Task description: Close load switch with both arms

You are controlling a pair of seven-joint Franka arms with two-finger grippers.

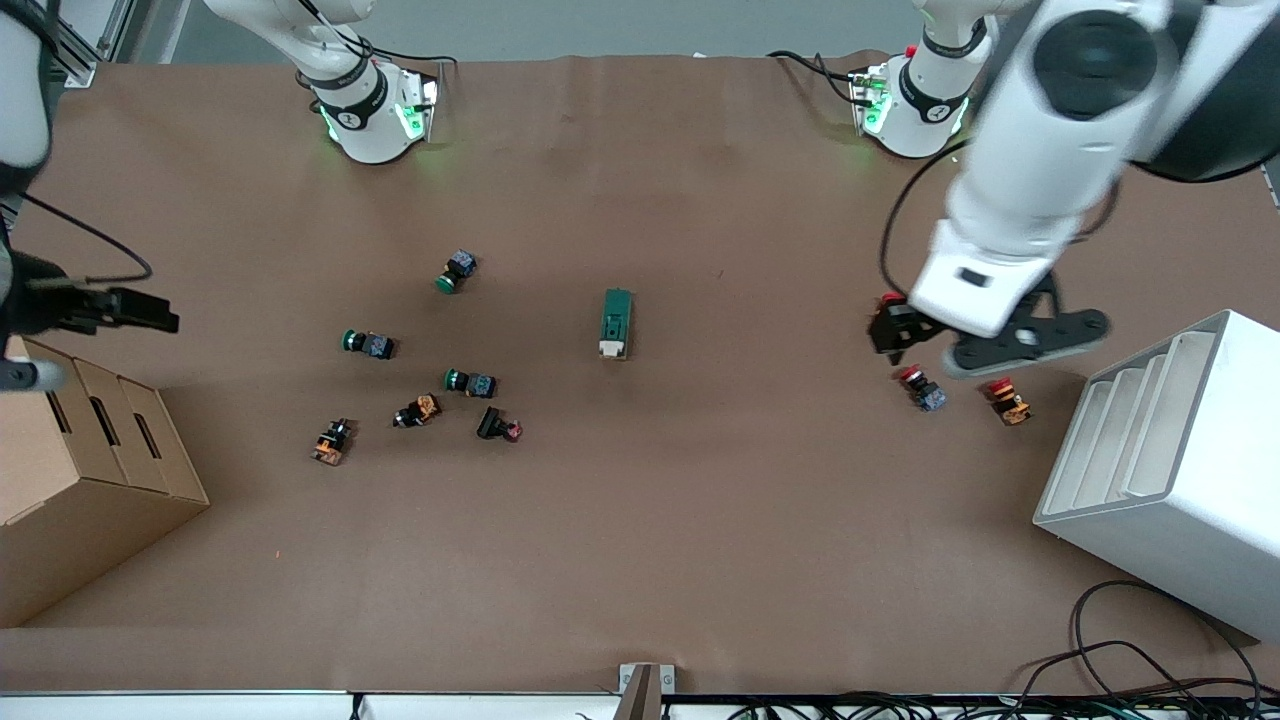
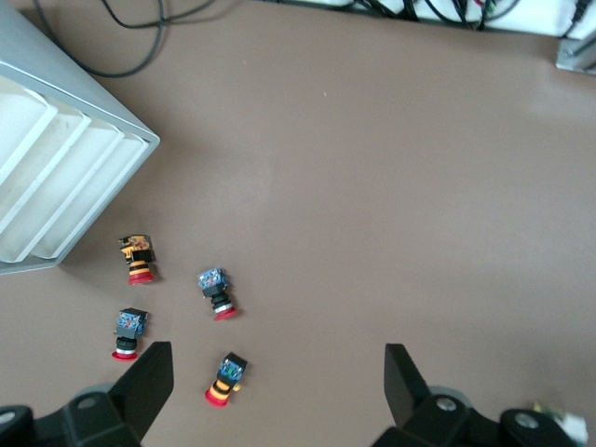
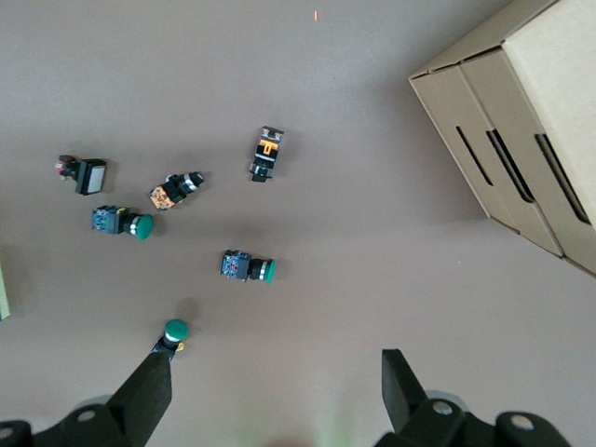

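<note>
Right tool hangs released, fingers wide, over the table at 9 o'clock of the load switch, between the cardboard box and the green push-buttons. Load switch lies alone mid-table, cream lever end at 6 o'clock. You should expect light, rigid plastic that probably skids if pushed, so pin the green body's long sides with one tool and press the lever with the other. Left tool, also released, is over the red push-buttons at 3 o'clock, by the white rack. Lever position is hard to make out, and the left wrist view misses the switch.
</note>
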